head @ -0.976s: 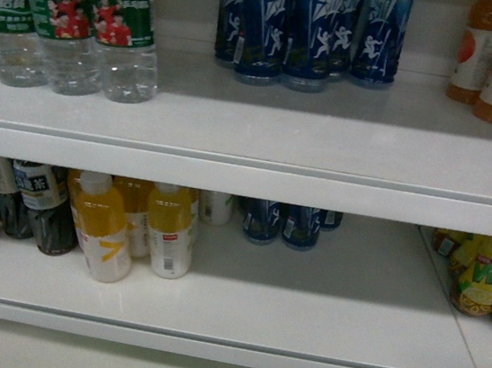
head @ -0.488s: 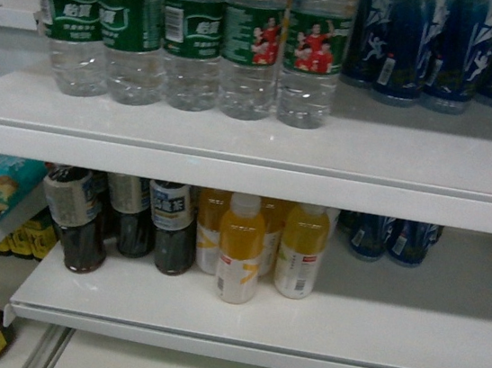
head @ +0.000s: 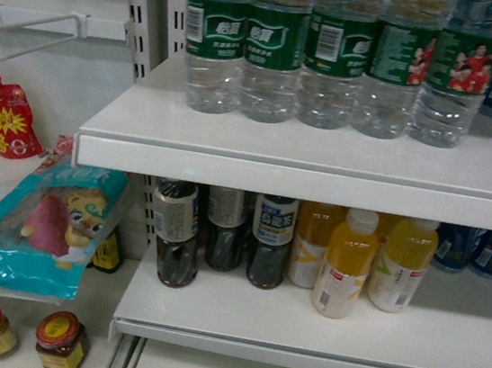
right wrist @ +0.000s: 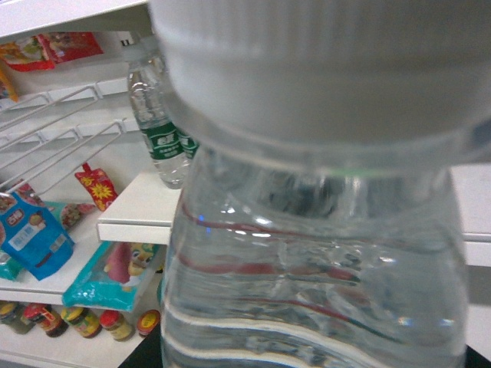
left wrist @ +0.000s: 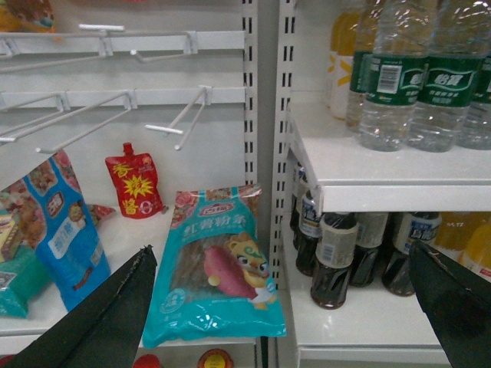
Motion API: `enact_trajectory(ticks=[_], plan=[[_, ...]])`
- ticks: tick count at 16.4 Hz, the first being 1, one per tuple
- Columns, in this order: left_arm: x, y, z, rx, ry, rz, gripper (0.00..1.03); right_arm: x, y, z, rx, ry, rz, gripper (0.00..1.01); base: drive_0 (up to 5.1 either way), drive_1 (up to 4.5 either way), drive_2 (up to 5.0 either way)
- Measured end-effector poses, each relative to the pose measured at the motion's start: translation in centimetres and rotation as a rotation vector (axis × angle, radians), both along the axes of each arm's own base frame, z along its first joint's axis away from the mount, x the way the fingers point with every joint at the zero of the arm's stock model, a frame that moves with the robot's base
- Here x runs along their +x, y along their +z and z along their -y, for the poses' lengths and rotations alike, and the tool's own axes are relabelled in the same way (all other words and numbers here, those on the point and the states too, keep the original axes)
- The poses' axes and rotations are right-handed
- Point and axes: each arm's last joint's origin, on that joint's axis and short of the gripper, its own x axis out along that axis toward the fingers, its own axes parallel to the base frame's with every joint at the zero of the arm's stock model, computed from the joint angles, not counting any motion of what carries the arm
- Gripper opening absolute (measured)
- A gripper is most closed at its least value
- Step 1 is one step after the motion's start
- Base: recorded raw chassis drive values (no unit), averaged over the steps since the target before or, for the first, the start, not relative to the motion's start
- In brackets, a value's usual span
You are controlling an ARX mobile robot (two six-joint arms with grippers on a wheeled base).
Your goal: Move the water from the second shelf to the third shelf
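A clear ribbed water bottle (right wrist: 307, 253) with a white cap fills the right wrist view. My right gripper (right wrist: 307, 359) is shut on it, and only dark finger corners show at the bottom edges. Several more water bottles (head: 272, 51) with green labels stand in a row on the upper white shelf (head: 301, 180); they also show in the left wrist view (left wrist: 391, 77). My left gripper (left wrist: 281, 248) is open and holds nothing, in front of the shelf upright. Neither gripper shows in the head view.
On the lower shelf (head: 297, 350) stand dark tea bottles (head: 176, 234), yellow juice bottles (head: 344, 265) and blue bottles (head: 491, 253). The left bay holds a teal snack bag (head: 40, 230), a red pouch (head: 0, 120), jars (head: 57, 341) and wire hooks (left wrist: 176, 126).
The head view has swung to the left: the shelves and bottles slid to the right in the picture, and the left bay with snack bags and jars came into sight.
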Motion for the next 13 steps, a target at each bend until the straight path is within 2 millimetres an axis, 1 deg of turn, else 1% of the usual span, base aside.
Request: enact_trajectory(ticks=[5, 8, 13], plan=[[0.00, -0.01, -0.01, 0.000, 0.003, -0.001, 0.98, -0.03, 0.06, -0.07, 0.007, 0.020, 0.005, 0.42, -4.9, 2.50, 2.5], [0.00, -0.02, 0.00, 0.000, 0.000, -0.001, 0.98, 0.01, -0.01, -0.01, 0.004, 0.000, -0.002, 0.42, -4.9, 2.50, 2.5], [0.00, 0.00, 0.00, 0.000, 0.000, 0.000, 0.98, 0.01, 0.00, -0.01, 0.004, 0.001, -0.001, 0.42, 0.0, 0.00, 0.0]])
